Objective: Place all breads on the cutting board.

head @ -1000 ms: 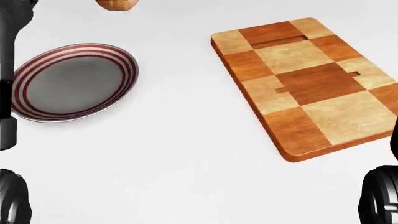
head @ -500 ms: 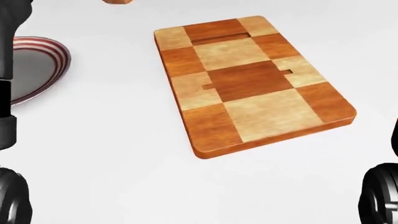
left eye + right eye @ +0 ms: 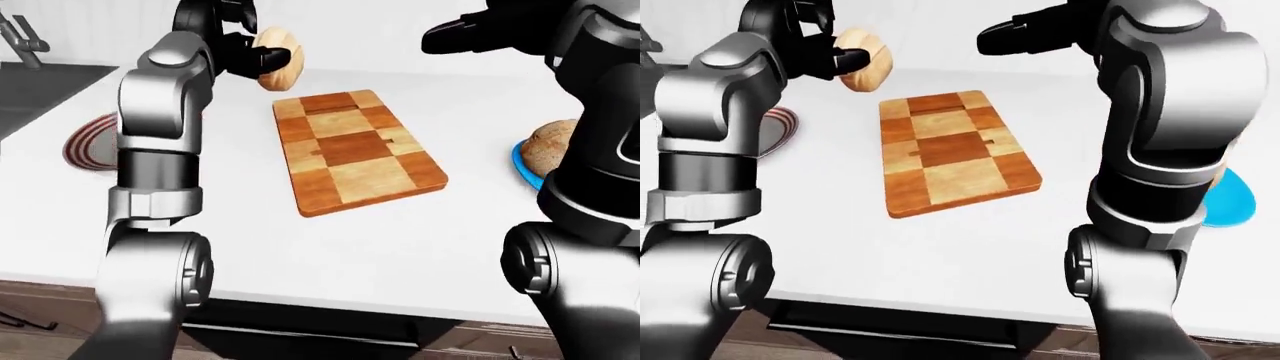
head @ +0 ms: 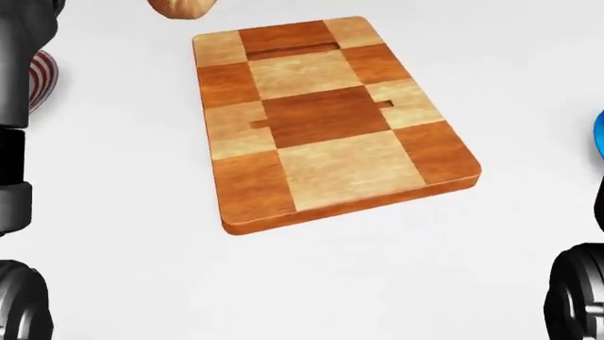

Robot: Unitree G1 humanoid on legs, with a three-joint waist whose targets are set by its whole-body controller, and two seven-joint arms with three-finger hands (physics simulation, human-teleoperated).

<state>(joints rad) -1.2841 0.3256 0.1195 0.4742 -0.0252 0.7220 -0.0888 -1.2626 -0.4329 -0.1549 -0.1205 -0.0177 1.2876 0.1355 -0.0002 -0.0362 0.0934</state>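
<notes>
nearest: bare white tabletop (image 4: 311,283), running up to my own arms at either side.

next: checkered wooden cutting board (image 3: 352,150), light and dark squares, lying flat at a slant near the middle of the tabletop. nothing rests on it yet; it is the place every bread must end up.

at the left-eye view's left edge: round plate with red-striped rim (image 3: 82,142), partly hidden behind my left arm. it looks bare where it shows.

at that view's right edge: round brown bread loaf (image 3: 553,146) sitting on a blue plate (image 3: 522,166), partly behind my right arm, well apart from the board. i judge it a later fetch.

farther, raised: my left robot hand (image 3: 262,54), fingers clenched on a pale round bread roll (image 3: 279,59), held clear of the tabletop and just beyond the board's far left corner. i judge it is carried high so it clears the board's edge before lowering.

farthest: my right robot hand (image 3: 1012,34), lifted off to the right of the board and grasping nothing; its dark fingers point leftward, looking loosely released.
</notes>
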